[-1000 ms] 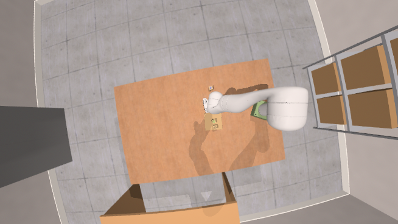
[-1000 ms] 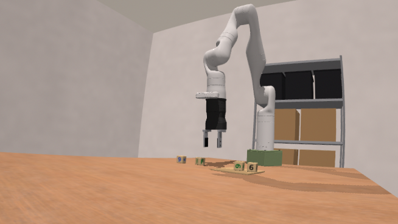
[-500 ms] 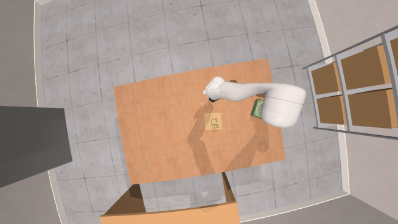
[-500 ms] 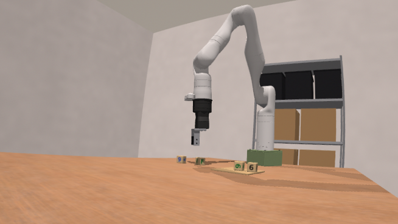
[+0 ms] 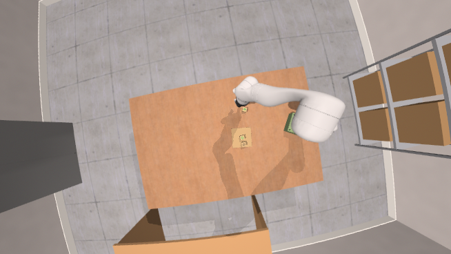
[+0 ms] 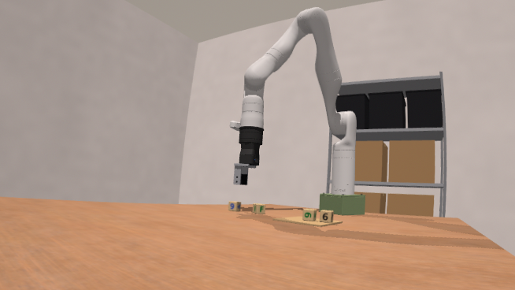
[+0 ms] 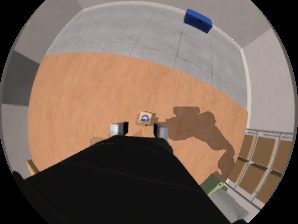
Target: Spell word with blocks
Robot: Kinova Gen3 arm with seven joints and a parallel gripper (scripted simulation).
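The tan mat point(image 5: 238, 138) lies mid-table and also shows in the side view point(image 6: 311, 221). Two blocks stand on it side by side: one with green marks point(image 6: 309, 214) and one with black marks point(image 6: 326, 216). Off the mat, a green-marked block showing an F on its side point(image 6: 258, 209) sits beside a blue-marked block point(image 6: 235, 206). The green one also shows from above point(image 5: 244, 109). My gripper point(image 6: 241, 179) hangs open and empty well above the blue-marked block. In the wrist view that block point(image 7: 145, 117) lies between my fingertips. From above my wrist hides it. Its top letter is a G.
My green base pedestal point(image 6: 342, 203) stands at the table edge near the mat. A shelf rack with boxes point(image 6: 394, 146) is behind it. An open cardboard box point(image 5: 193, 238) stands off one side edge of the table, and a dark grey slab point(image 5: 34, 162) stands to one side.
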